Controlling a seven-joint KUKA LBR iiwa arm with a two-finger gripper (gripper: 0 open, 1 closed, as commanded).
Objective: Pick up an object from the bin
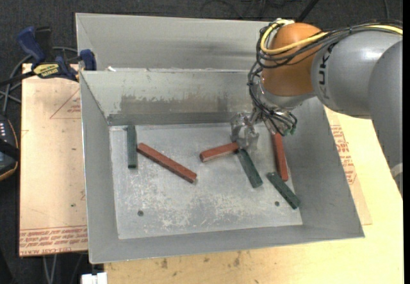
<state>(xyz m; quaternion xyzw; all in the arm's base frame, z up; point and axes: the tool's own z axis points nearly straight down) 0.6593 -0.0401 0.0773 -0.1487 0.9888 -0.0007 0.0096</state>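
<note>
The gripper [245, 136] sits right of centre in the frame. Its grey metal tip is down at the bin floor, hard against the right end of a short red-brown bar [219, 152]. Whether the jaws are released or clenched on that end cannot be told, because the wrist's cables crowd over them. The tip is this low because every piece lies flat on the floor, so a grasp has to start from there.

The short bar lies slightly tilted, with its left end lower in the frame. Judging by how the tip meets it, it is the likeliest pick. Just below the tip, a dark green bar [250, 169] slants down to the right. Its upper end is close beside the red-brown one, and that could spoil a clean grasp.

Further right, an upright red bar [280, 158] runs almost straight up the frame, with a second green bar [284, 190] at its foot. Well apart to the left lie a long red-brown bar [166, 163], aslant, and a left green bar [131, 147].

All are slim, square-edged, matt sticks on the scuffed grey metal of the bin [192, 212]. The glossy orange cover [291, 58] rounds the wrist above.
</note>
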